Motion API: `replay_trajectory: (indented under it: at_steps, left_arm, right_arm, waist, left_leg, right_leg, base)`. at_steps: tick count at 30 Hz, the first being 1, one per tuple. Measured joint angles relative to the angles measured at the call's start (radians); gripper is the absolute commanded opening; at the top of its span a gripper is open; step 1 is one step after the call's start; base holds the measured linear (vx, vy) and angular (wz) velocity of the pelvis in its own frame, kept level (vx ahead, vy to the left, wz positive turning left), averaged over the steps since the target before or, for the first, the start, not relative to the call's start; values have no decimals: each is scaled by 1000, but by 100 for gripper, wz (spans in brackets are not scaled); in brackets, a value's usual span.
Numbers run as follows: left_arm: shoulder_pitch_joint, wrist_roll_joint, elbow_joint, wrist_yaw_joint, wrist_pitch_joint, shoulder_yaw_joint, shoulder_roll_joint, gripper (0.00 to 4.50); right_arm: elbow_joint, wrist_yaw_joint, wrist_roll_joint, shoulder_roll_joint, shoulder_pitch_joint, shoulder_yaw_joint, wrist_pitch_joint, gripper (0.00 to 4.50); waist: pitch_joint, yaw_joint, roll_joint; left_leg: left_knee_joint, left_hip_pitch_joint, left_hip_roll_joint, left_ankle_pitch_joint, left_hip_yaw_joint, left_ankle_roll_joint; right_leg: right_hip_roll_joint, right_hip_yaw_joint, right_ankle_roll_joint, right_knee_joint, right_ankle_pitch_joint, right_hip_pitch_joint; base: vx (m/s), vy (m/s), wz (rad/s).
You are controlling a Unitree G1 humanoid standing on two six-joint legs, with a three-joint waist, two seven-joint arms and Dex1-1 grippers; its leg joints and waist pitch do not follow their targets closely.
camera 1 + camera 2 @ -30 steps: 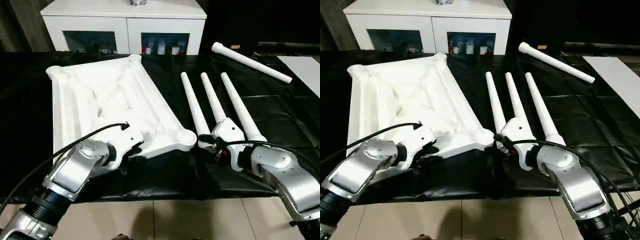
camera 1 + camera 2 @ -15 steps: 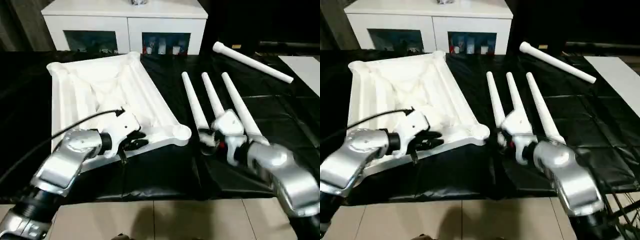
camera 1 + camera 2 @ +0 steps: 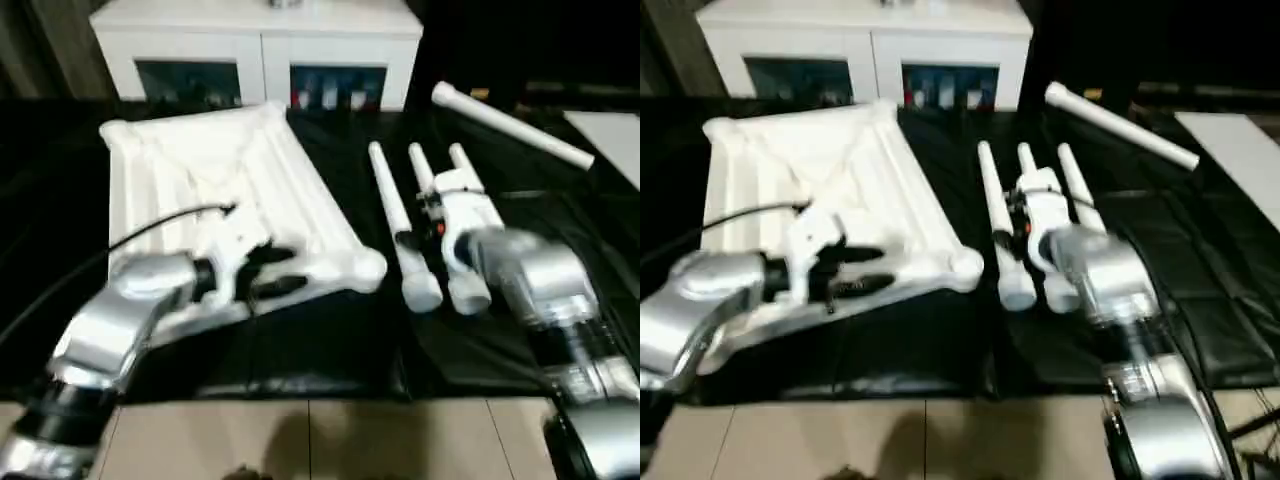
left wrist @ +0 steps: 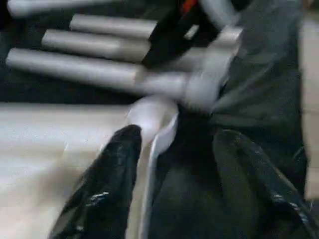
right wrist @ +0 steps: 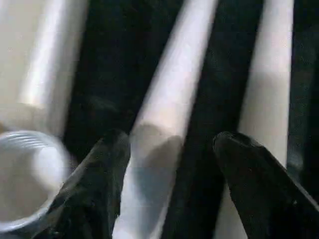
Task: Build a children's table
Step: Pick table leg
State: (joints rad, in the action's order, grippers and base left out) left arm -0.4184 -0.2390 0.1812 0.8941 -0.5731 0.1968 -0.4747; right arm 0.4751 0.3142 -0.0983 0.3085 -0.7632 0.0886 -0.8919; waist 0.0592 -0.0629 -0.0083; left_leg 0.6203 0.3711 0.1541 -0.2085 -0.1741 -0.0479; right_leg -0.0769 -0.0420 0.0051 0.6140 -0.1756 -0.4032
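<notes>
Black sheeting is spread over the counter [image 3: 330,340], and nearest the robot the silver forearms are seen reaching across it. The left claw [image 4: 174,149] is held with its jaws apart, wide enough that one black finger [image 4: 107,184] is placed over the white tabletop's [image 3: 200,190] near edge while the other is set over the dark sheet beyond that edge; the rounded corner socket [image 4: 154,117] is seen just ahead of them. Whether the finger is pressed on the plastic cannot be told. Nothing is gripped.

The tabletop is laid upside down on the robot's left half of the counter, ribbed underside up, its near right corner [image 3: 365,265] being the one by the left claw.

To the right, three tapering white legs [image 3: 395,220] are laid side by side, thick ends toward the robot. The right claw [image 5: 169,149] is held above them with its jaws spread, one leg [image 5: 164,129] being straddled between the two fingers [image 5: 94,189] without being clamped; contact cannot be judged. A neighbouring leg [image 5: 264,99] is seen just outside one finger.

Farther back on the right, a fourth leg [image 3: 505,122] is laid slantwise, well apart from the others, beside a flat white board [image 3: 610,135]. Behind the counter a white cabinet [image 3: 255,50] with glass-fronted doors is set.
</notes>
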Motion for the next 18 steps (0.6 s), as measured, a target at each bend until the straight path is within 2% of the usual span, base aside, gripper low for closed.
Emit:
replay_trajectory:
  at_steps: [2,4,7,12,15,17,18]
  left_arm:
    - [-7,-3,15,-6,-5,5,5,303]
    - [-8,-3,26,-7,-14,10,5,310]
    - [-8,0,34,-10,-15,18,4,348]
    - [-7,9,57,-22,-21,18,-8,352]
    - [-7,5,72,-29,-23,18,-7,352]
    - [-8,-1,73,-36,-24,15,1,351]
    - [-9,-6,73,-42,-30,11,14,351]
  right_arm:
    - [61,-5,6,-9,-21,0,3,344]
    - [114,-4,7,-19,-48,-2,13,359]
    - [180,4,2,-25,-80,-16,15,365]
    - [328,47,-30,-44,-129,-60,23,365]
    - [364,65,-37,-47,-135,-62,27,365]
    - [377,67,-40,-47,-136,-66,30,328]
    - [392,69,-39,-47,-141,-68,33,325]
  waist:
    - [0,0,0]
    - [0,3,-1]
    - [0,2,-4]
    - [2,-2,-9]
    - [3,-7,-11]
    - [3,-8,-11]
    - [4,-9,-12]
  left_leg:
    - [0,0,1,0,0,0]
    - [0,0,1,0,-1,0]
    - [0,-1,1,0,-1,0]
    - [0,0,2,0,-1,0]
    - [0,0,2,0,-1,0]
    - [0,0,2,0,-2,0]
    - [0,0,2,1,-2,0]
  right_leg:
    - [1,0,-1,1,-1,0]
    - [1,0,-2,1,-2,0]
    - [1,0,-2,1,-2,0]
    - [1,-1,-2,3,-2,0]
    - [1,-1,-2,3,-2,0]
    - [1,-1,-2,3,-2,0]
    - [1,0,-2,2,-2,0]
  base:
    - [0,0,0]
    - [0,0,0]
    - [0,0,0]
    - [0,0,0]
    - [0,0,0]
    - [0,0,0]
    - [0,0,0]
